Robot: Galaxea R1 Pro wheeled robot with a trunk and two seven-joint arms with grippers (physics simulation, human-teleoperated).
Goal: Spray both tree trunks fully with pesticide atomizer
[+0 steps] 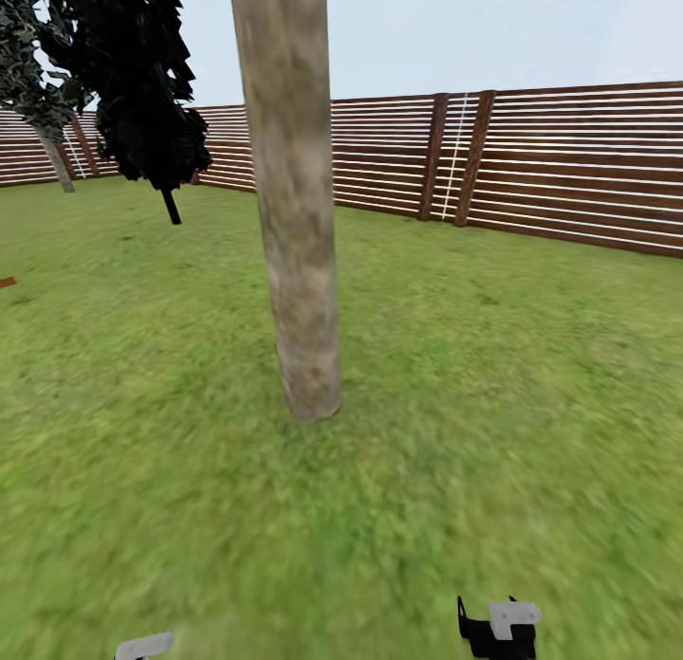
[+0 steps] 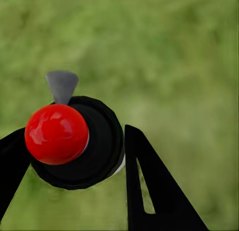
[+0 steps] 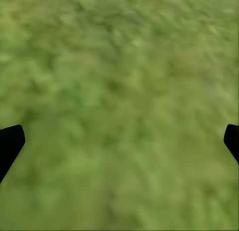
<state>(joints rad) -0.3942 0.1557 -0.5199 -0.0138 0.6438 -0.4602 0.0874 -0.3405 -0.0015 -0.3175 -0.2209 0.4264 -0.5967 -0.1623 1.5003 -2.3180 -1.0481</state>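
Red-topped pesticide atomizer between left gripper fingers.

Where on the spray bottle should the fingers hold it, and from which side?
Around the round dark body of the spray bottle, fingers on opposite sides, below the red knob. That leaves the grey nozzle clear to point outward. The left gripper appears to hold it this way.

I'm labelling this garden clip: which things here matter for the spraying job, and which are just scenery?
For the job:
- pesticide atomizer, held between the left gripper fingers
- near tree trunk
- far tree trunk

Scenery:
- dark shrub
- wooden fence
- grass
- right gripper, open, empty
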